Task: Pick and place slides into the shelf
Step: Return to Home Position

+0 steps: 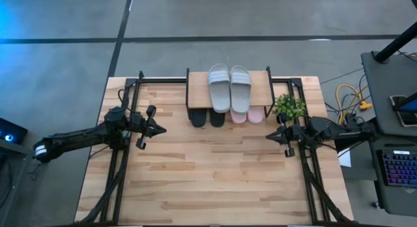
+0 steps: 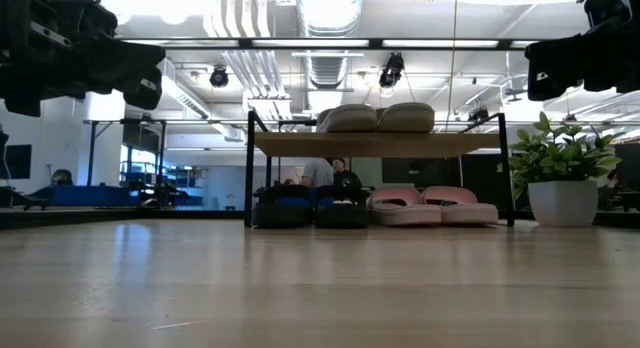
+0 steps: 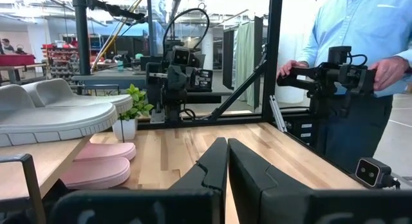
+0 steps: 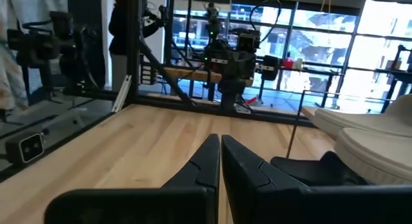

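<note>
High view, my listing from the remote desk.

- Shelf (image 1: pixel 260 90): at the far edge of the table (image 1: pixel 215 181), midway between the two arms.
- Grey-green slides (image 1: pixel 219 87): side by side on the plank, overhanging it at front and back.
- Black slides (image 1: pixel 207 117): under the plank's left half. From above I see only their front ends; the rest is hidden by the plank.
- Pink slides (image 1: pixel 246 115): under the right half, just beside the black pair and hidden in the same way.
- Potted plant (image 1: pixel 289 107): on the table just beside the shelf's right legs.
- Left gripper (image 1: pixel 161 129): over the left part of the table, pointing inward, well apart from the shelf. Its wrist view shows the fingers pressed together with only a hairline between them, holding nothing.
- Right gripper (image 1: pixel 270 136): just in front of the plant, pointing inward, fingers likewise closed on nothing.

In the low view both arms are cut off at the upper corners as dark masses, and I cannot make out their fingers there. The black pair merges with the shadow under the plank and with figures in the room behind.

In the left wrist view a person (image 3: pixel 360 31) in a pale blue shirt stands beyond the table edge, cut off at the top. The right wrist view shows the grey-green soles cropped at the frame edge.
</note>
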Robot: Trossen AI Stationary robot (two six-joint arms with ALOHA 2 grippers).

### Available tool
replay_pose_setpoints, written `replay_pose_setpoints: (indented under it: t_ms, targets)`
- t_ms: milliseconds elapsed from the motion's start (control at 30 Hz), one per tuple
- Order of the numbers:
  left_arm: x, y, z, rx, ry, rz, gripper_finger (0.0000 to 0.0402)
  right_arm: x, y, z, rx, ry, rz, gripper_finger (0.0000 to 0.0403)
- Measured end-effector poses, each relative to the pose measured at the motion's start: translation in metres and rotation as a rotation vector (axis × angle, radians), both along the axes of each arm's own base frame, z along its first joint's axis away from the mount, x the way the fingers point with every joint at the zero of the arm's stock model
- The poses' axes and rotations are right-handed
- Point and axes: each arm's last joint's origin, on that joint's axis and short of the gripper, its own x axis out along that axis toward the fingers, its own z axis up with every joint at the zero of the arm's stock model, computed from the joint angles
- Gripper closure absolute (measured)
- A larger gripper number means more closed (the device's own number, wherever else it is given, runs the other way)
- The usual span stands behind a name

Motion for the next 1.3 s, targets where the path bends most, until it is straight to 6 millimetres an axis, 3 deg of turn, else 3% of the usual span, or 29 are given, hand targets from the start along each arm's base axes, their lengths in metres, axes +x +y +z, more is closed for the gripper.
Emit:
replay_pose_setpoints:
  t_ms: [467,1300]
  targets:
    - [-0.0001,-0.0001,0.0002,0.001,-0.002,0.0,0.0402,0.0007,-0.0006,-0.0007,0.12,0.027,0.0,0.0394]
    - [-0.0001,0.0,0.0001,0.001,-0.001,0.0,0.0402,0.0011,-0.0006,-0.0011,0.099,0.029,-0.002,0.0394]
